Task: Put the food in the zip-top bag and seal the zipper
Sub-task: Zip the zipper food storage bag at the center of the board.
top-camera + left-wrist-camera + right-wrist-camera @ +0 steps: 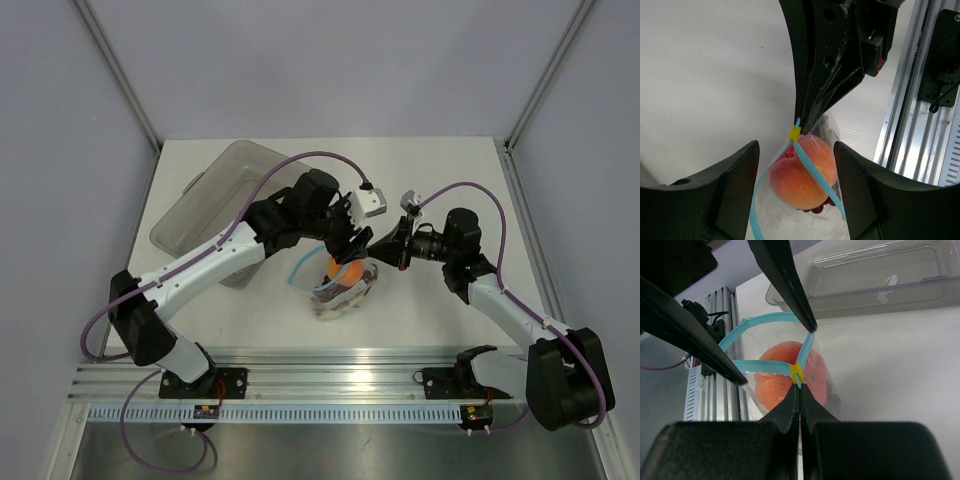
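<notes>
Right gripper (800, 390) is pinching its fingers tight together on the end of the zipper (765, 365), right at the little yellow tab (797, 372) where the two blue strips are meeting. We're reading that as an anchor, since it's holding the zip-top bag (345, 298) up and stopping that corner from sliding around. Left gripper (796, 149) is hanging over the bag mouth with its jaws spread, one on each side of the strips and not touching them as far as we can tell. We're guessing it's lining up to squeeze the zipper and run along it. The bag is sitting near the middle of the table (450, 180), between the two arms, with the peach (800, 175) already inside and a bit of the grapes (820, 207) peeking out under it. The mouth is gaping in a loop, so the sealing isn't done yet. Grey tray (215, 200) is sitting off to the far left, out of the way.
</notes>
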Robot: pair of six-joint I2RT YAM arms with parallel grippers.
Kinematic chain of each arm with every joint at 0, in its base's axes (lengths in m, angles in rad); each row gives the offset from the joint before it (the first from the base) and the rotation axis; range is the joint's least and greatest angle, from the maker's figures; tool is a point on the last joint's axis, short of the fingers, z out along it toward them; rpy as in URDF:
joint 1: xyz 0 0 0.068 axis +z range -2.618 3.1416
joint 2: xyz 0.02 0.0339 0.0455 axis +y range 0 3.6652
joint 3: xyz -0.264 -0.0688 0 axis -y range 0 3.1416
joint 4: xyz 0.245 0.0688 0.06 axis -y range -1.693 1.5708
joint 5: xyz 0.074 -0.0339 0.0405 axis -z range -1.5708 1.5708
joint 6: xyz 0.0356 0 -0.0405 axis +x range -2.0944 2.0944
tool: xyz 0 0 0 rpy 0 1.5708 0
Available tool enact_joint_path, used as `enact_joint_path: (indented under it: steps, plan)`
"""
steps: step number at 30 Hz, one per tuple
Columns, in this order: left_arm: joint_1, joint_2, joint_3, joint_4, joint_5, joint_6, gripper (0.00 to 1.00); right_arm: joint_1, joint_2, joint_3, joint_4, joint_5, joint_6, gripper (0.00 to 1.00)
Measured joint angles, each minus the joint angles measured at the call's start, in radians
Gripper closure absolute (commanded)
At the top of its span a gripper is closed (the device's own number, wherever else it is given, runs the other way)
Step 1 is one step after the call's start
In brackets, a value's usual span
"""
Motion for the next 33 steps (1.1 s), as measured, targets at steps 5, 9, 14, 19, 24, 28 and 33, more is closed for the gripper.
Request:
enact_joint_path:
  steps: [5,9,14,19,24,28,33]
  plan:
    - [0.0,0.095,0.025,-0.002,0.053,0.005,0.55,0.002,0.0,-0.003,0.0,0.0,0.0,1.0]
    - [0.0,0.133,0.045,-0.029,0.09,0.02,0.61,0.002,-0.002,-0.005,0.0,0.0,0.001,1.0]
    - [0.006,0.144,0.077,-0.065,0.137,0.039,0.73,0.003,-0.008,-0.007,0.001,-0.015,0.003,1.0]
    - [0.016,0.144,0.079,-0.079,0.158,0.045,0.65,0.005,-0.008,-0.007,0.001,-0.023,0.01,1.0]
    - [0.016,0.143,0.079,-0.087,0.166,0.034,0.59,0.005,-0.008,-0.007,0.001,-0.018,0.011,1.0]
    - [0.021,0.134,0.069,-0.082,0.166,0.022,0.62,0.005,-0.008,-0.008,0.002,-0.016,0.011,1.0]
    - [0.032,0.119,0.056,-0.079,0.168,0.01,0.74,0.005,-0.008,-0.009,0.002,-0.015,0.015,1.0]
